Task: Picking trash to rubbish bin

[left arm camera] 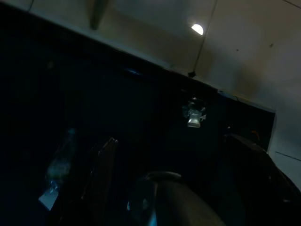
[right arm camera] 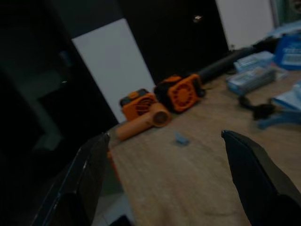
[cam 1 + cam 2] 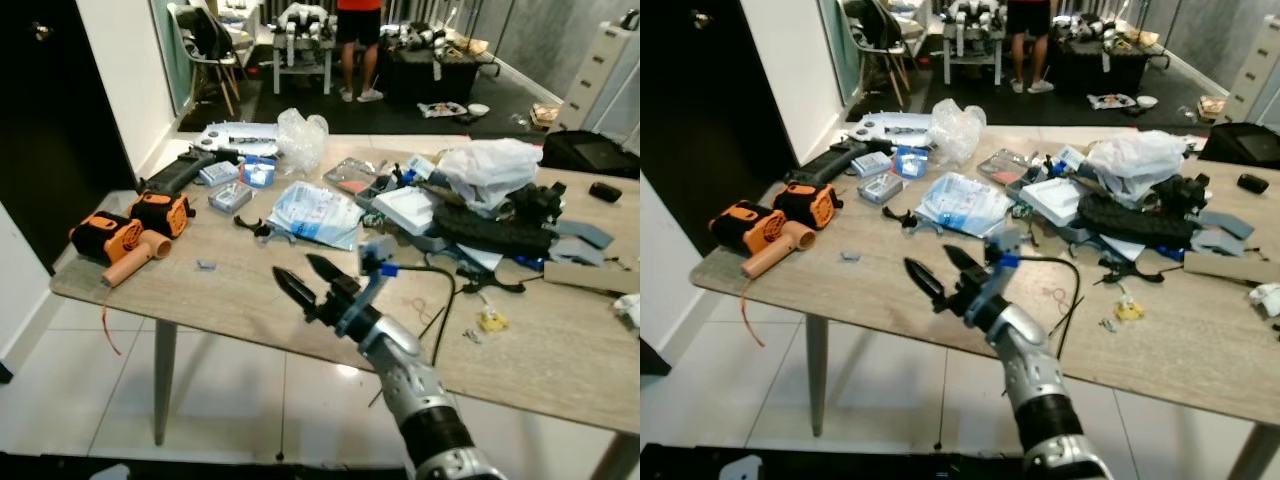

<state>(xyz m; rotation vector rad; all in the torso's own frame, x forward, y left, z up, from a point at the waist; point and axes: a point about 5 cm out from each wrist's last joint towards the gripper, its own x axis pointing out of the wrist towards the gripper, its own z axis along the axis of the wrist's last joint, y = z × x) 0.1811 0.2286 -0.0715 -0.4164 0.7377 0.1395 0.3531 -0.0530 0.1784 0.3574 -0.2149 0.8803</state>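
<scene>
We find the right gripper (image 3: 308,277) raised over the table (image 3: 250,300) near its front edge, fingers spread apart and holding nothing. Trash lies ahead: a crumpled clear plastic bag (image 3: 301,135) at its 12 o'clock, a white bag (image 3: 492,165) at 2 o'clock. We cannot tell the left gripper's state.

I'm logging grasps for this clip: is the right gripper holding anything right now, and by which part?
Nothing is held. The right gripper hangs open above the wooden table, its fingers apart with only air between them.
</scene>
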